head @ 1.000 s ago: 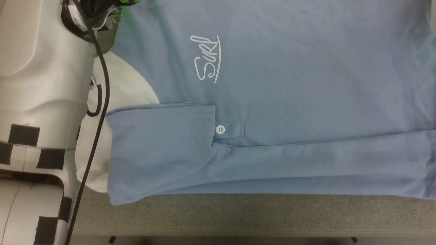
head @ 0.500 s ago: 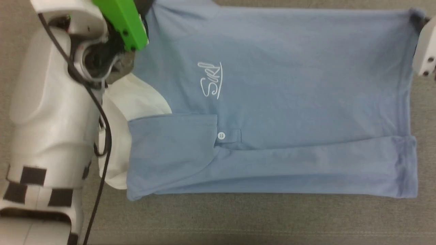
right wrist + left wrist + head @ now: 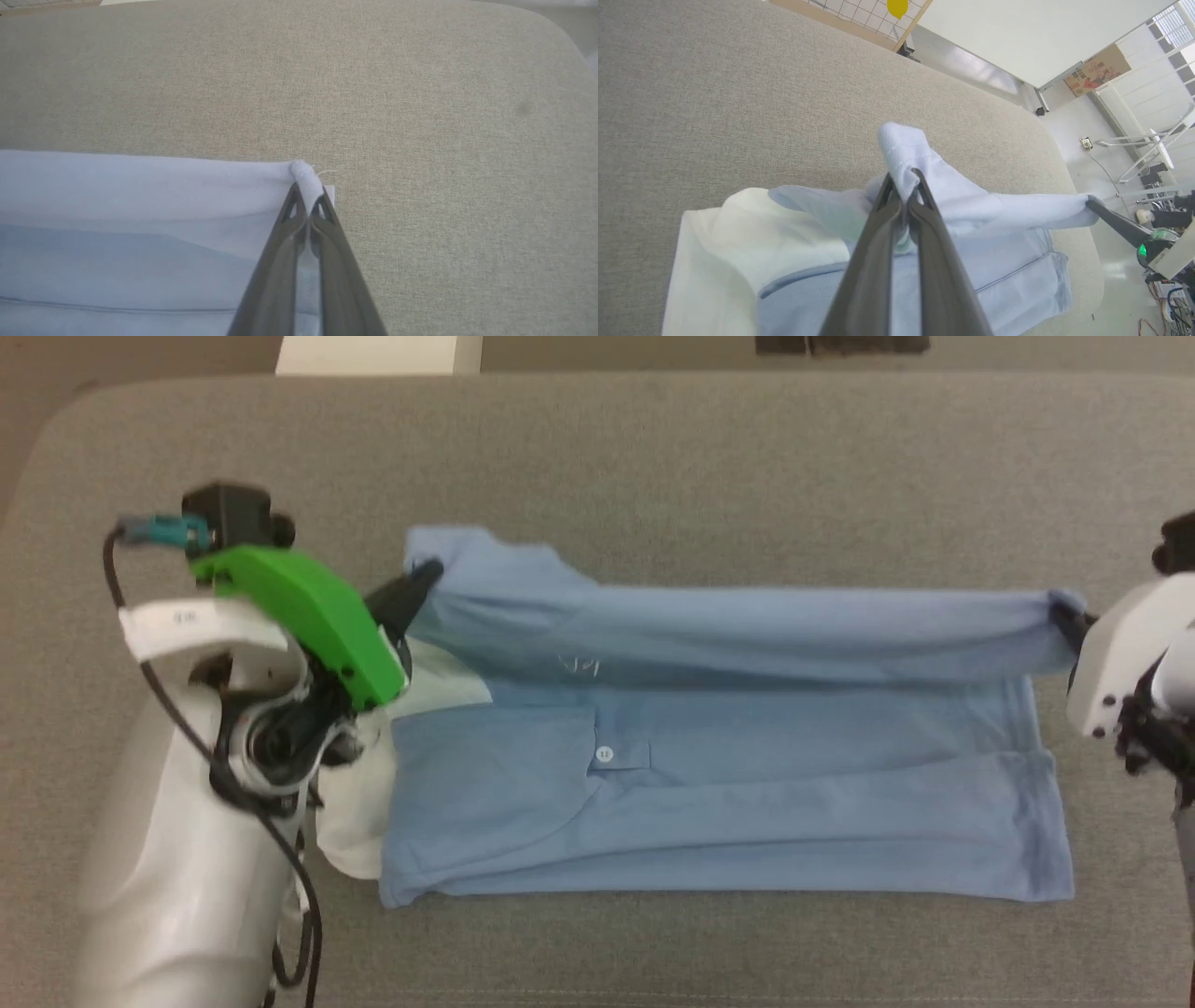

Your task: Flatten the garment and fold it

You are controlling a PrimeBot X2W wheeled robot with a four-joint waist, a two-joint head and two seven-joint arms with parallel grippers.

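I read nothing: chest lettering (image 3: 581, 665) on garment (image 3: 728, 803) too small, my white cable tag (image 3: 187, 621) blurred, cardboard box (image 3: 1097, 74) print illegible.

**Head view:** I look steeply down from above on the grey padded surface (image 3: 653, 457), the garment (image 3: 728, 803) central.
**Left wrist view:** I ride close behind the left gripper (image 3: 904, 179), facing across the cloth toward the right gripper (image 3: 1092, 203) at 3 o'clock.
**Right wrist view:** close, looking down along that gripper at the surface.

All three share the garment's raised edge.
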